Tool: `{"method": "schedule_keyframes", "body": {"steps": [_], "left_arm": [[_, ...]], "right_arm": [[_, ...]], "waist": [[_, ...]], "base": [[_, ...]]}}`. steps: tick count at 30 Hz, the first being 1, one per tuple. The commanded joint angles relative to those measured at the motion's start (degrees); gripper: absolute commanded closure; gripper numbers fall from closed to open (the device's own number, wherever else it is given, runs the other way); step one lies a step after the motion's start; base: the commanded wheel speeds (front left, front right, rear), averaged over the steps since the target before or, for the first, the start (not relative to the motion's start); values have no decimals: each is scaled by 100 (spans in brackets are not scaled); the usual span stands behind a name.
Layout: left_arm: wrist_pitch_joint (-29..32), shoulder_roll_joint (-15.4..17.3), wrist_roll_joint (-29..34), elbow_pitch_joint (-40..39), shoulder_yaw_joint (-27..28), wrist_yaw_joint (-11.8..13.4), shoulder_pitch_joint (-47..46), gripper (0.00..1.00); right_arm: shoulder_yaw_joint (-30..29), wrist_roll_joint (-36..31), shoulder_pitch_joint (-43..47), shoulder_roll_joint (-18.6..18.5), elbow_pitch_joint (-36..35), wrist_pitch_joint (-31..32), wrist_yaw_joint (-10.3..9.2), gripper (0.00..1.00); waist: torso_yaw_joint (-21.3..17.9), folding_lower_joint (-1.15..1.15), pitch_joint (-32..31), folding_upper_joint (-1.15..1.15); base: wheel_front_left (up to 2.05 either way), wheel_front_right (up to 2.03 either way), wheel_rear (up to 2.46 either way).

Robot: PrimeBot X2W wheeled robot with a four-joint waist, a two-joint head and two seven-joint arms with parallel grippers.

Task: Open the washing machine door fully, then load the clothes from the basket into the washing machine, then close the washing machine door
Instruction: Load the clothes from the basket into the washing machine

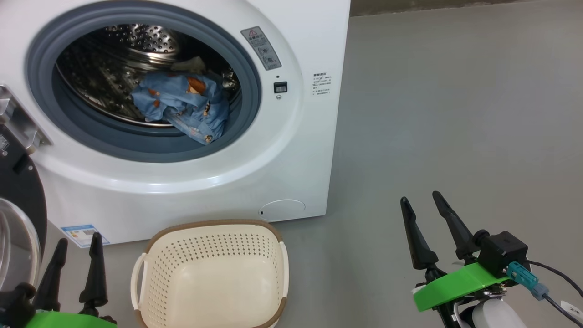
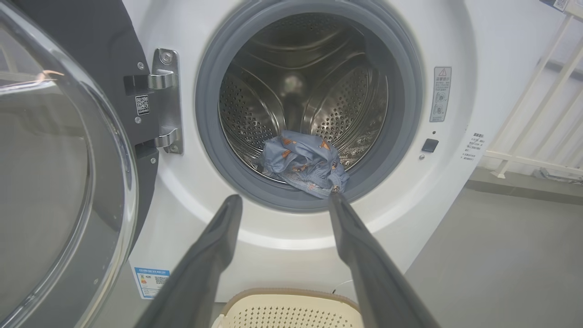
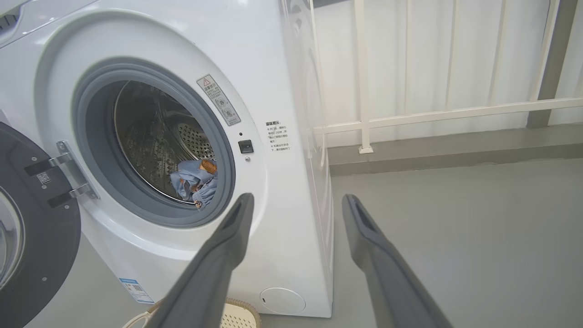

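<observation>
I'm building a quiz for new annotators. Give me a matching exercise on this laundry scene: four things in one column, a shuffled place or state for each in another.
1. clothes
2. basket
3. door
4. right gripper

A. empty, on the floor
B. swung wide open
C. inside the washing machine
D. spread apart, holding nothing

Pairs: 1-C, 2-A, 3-B, 4-D

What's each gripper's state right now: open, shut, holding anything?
Left gripper: open, holding nothing.
Right gripper: open, holding nothing.
</observation>
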Motion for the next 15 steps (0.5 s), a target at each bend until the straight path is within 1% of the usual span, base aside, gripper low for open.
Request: {"method": "schedule_keyframes", "body": {"steps": [1,15], "left_arm": [[-37,126,49,-171,251,23,-55,0],[-37,31,124,-136,265,-13,-14,0]], "right_arm": [[106,-59,-19,-33,-112,-46,25,0],[217,-30,-38,-33,-12,-46,25,0]], "waist": [[13,0,-8,0],[-10,0,-64,0]], "base": [[0,0,0],[0,0,0]]}}
